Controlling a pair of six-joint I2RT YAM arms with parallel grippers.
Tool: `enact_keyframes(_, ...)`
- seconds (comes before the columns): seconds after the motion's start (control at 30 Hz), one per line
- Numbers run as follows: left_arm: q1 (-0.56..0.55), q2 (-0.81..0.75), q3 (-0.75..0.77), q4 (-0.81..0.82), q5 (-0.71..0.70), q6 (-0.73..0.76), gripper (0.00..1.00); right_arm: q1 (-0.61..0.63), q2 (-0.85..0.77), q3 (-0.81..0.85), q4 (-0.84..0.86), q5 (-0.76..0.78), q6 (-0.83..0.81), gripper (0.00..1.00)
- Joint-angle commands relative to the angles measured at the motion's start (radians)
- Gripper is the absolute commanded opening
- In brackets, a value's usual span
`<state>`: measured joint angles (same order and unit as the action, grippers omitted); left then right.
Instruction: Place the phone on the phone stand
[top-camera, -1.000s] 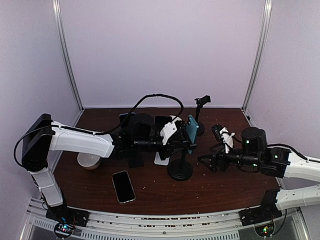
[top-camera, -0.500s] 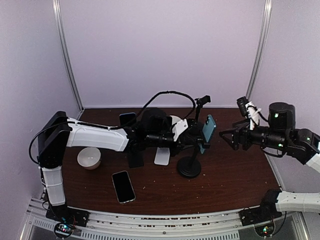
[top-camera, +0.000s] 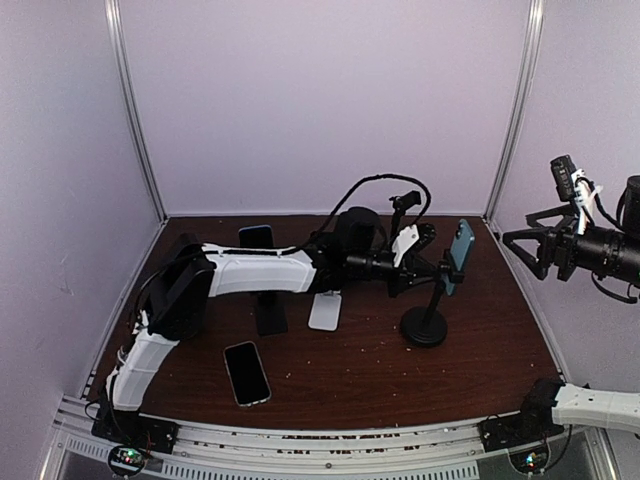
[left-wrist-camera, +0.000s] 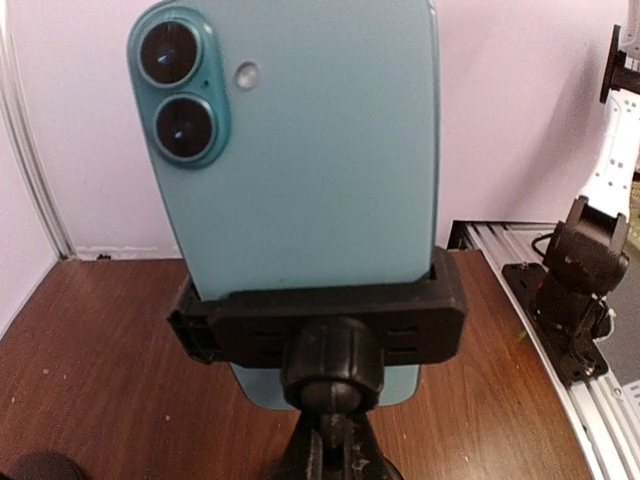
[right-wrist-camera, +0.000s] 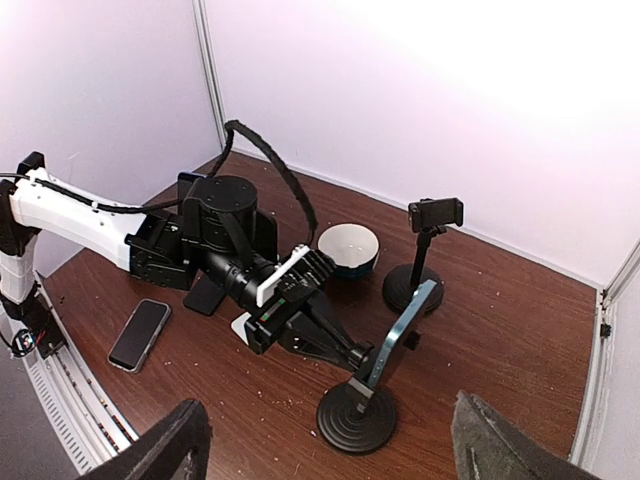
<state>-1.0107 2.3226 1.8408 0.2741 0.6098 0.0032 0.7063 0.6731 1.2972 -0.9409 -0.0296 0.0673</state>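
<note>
My left gripper (right-wrist-camera: 355, 354) was closed right down. As far as the right wrist view showed, its fingers were pinched on the thin post of the phone stand (top-camera: 424, 327), just under the clamp. The blue phone (left-wrist-camera: 300, 150) sat in that clamp, its back toward my wrist camera and its lens end up, with the lower edge poking out beneath the cradle. The stand's round base rested on the table (top-camera: 350, 400), right of centre. My right gripper (top-camera: 522, 243) hung with jaws spread and nothing in them, high up and well apart, off the right edge.

I judged the placing done, so the danger lay in letting go. The stand was top-heavy with the phone leaning. Fingers dragging on the post as they opened, or an arm pulling back crookedly, could tip it over. My cable arched near the empty stand (top-camera: 404, 207) behind and could snag it.
</note>
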Motion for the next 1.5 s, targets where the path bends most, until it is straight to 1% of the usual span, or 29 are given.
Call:
enact_keyframes(0.0, -0.03, 0.085, 0.274, 0.111, 0.099, -0.044, 0.0, -0.004, 0.009, -0.016, -0.025, -0.002, -0.021, 0.86)
enact_keyframes(0.07, -0.032, 0.145, 0.343, 0.088, 0.11, -0.072, 0.0, -0.004, 0.016, -0.015, -0.019, 0.013, -0.017, 0.86)
enact_keyframes(0.2, -0.042, 0.173, 0.324, 0.081, 0.086, -0.066, 0.0, -0.004, 0.037, 0.005, -0.015, 0.036, -0.01, 0.86)
enact_keyframes(0.4, -0.045, 0.176, 0.321, -0.018, 0.062, -0.021, 0.0, -0.004, 0.045, 0.016, 0.012, 0.045, 0.012, 0.86)
enact_keyframes(0.43, -0.045, 0.173, 0.32, -0.033, 0.065, -0.013, 0.09, -0.004, 0.045, 0.014, 0.014, 0.042, 0.014, 0.86)
enact_keyframes(0.47, -0.045, 0.165, 0.312, -0.043, 0.065, -0.005, 0.26, -0.004, 0.047, 0.016, 0.014, 0.039, 0.016, 0.86)
enact_keyframes(0.53, -0.044, 0.123, 0.252, -0.017, 0.05, 0.009, 0.49, -0.004, 0.048, 0.021, 0.009, 0.034, 0.02, 0.86)
enact_keyframes(0.57, -0.042, 0.09, 0.201, 0.01, 0.031, 0.018, 0.57, -0.004, 0.047, 0.024, 0.005, 0.036, 0.02, 0.86)
enact_keyframes(0.63, -0.04, 0.013, 0.108, 0.032, -0.021, 0.066, 0.69, -0.004, 0.049, 0.041, -0.002, 0.057, 0.025, 0.86)
enact_keyframes(0.7, -0.04, -0.072, 0.033, -0.013, -0.096, 0.137, 0.74, -0.004, 0.059, 0.073, -0.009, 0.083, 0.031, 0.87)
enact_keyframes(0.77, -0.04, -0.169, -0.044, -0.07, -0.175, 0.196, 0.77, -0.004, 0.085, 0.123, -0.017, 0.118, 0.037, 0.87)
enact_keyframes(0.87, -0.038, -0.352, -0.192, -0.109, -0.258, 0.22, 0.78, -0.004, 0.179, 0.219, -0.035, 0.202, 0.053, 0.85)
enact_keyframes(0.97, -0.035, -0.513, -0.31, -0.179, -0.33, 0.19, 0.78, -0.003, 0.313, 0.326, -0.046, 0.271, 0.074, 0.77)
enact_keyframes(1.03, -0.032, -0.604, -0.354, -0.266, -0.433, 0.159, 0.77, -0.004, 0.401, 0.391, -0.036, 0.297, 0.086, 0.7)
enact_keyframes(1.17, -0.016, -0.762, -0.417, -0.449, -0.621, 0.09, 0.78, -0.004, 0.54, 0.451, 0.043, 0.32, 0.087, 0.65)
enact_keyframes(1.27, 0.008, -0.858, -0.469, -0.506, -0.718, 0.048, 0.8, -0.004, 0.666, 0.493, 0.09, 0.302, 0.082, 0.66)
enact_keyframes(1.33, 0.021, -0.912, -0.508, -0.512, -0.767, 0.036, 0.84, -0.004, 0.807, 0.555, 0.077, 0.266, 0.079, 0.68)
enact_keyframes(1.4, 0.032, -0.948, -0.537, -0.516, -0.799, 0.037, 0.89, -0.004, 0.923, 0.627, 0.049, 0.265, 0.079, 0.73)
enact_keyframes(1.47, 0.052, -0.966, -0.55, -0.53, -0.796, 0.034, 0.93, -0.007, 1.024, 0.698, 0.016, 0.307, 0.079, 0.82)
